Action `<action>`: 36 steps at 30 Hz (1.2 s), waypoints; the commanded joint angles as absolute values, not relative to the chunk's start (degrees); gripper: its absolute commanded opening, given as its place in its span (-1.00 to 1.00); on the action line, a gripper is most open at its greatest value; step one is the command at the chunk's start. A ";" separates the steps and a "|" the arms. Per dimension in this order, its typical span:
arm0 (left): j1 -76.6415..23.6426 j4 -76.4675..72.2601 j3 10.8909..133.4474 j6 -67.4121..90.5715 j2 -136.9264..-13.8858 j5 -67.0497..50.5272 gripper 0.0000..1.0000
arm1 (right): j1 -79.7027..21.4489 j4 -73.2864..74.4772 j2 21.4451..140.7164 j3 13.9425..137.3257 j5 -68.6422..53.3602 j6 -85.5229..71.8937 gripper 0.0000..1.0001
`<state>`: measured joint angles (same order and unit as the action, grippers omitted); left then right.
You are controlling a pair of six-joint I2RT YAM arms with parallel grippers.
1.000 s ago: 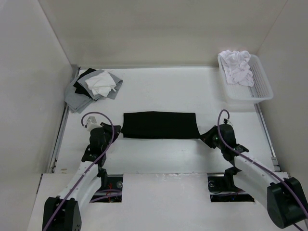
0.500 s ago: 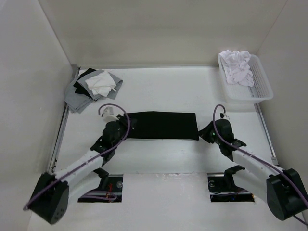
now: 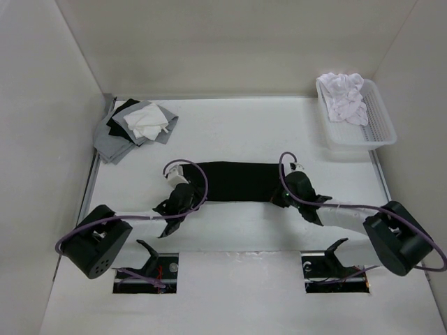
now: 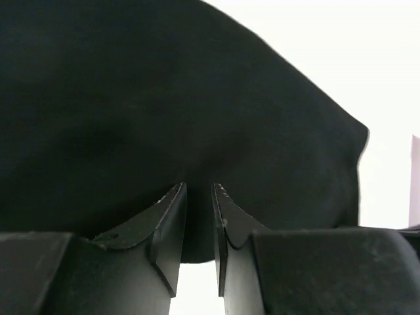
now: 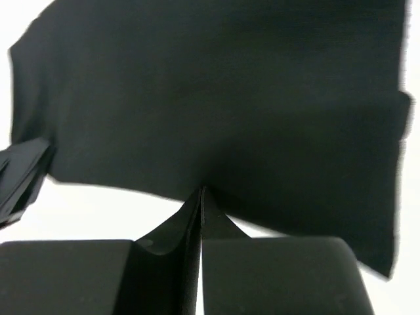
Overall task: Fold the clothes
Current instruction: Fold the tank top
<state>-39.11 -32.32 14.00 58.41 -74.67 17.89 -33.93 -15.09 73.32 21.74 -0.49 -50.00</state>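
Black tank top [image 3: 237,181] pinched in right hand [image 5: 201,190]; left hand [image 4: 199,187] ajar

White table [image 3: 237,132] bears black top [image 3: 241,180], cloths [image 3: 136,125], basket [image 3: 363,143].

Bright, even light overhead; my table [image 4: 367,59] blows out white, and the black tank top [image 5: 216,98] smears at its edges

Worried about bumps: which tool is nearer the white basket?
Right. The right tool sits left of the basket, nearer the robot; the left tool lies over the left part of the black top.
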 commanded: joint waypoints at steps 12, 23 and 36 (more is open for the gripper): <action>-24.22 -30.16 8.34 53.62 -61.10 13.80 -0.60 | -34.93 -17.86 67.96 18.81 1.58 -54.94 -0.89; -26.39 -23.90 13.97 53.33 -55.45 13.09 -0.57 | -18.95 -6.94 52.30 17.32 3.08 -49.48 -0.40; -43.56 -40.16 21.28 61.52 -85.43 14.24 -0.58 | -16.92 -8.00 58.70 18.46 2.64 -47.72 0.02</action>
<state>-45.23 -34.46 20.93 59.24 -84.68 14.06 -17.08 -6.66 57.54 17.02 2.76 -48.93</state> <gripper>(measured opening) 0.211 0.502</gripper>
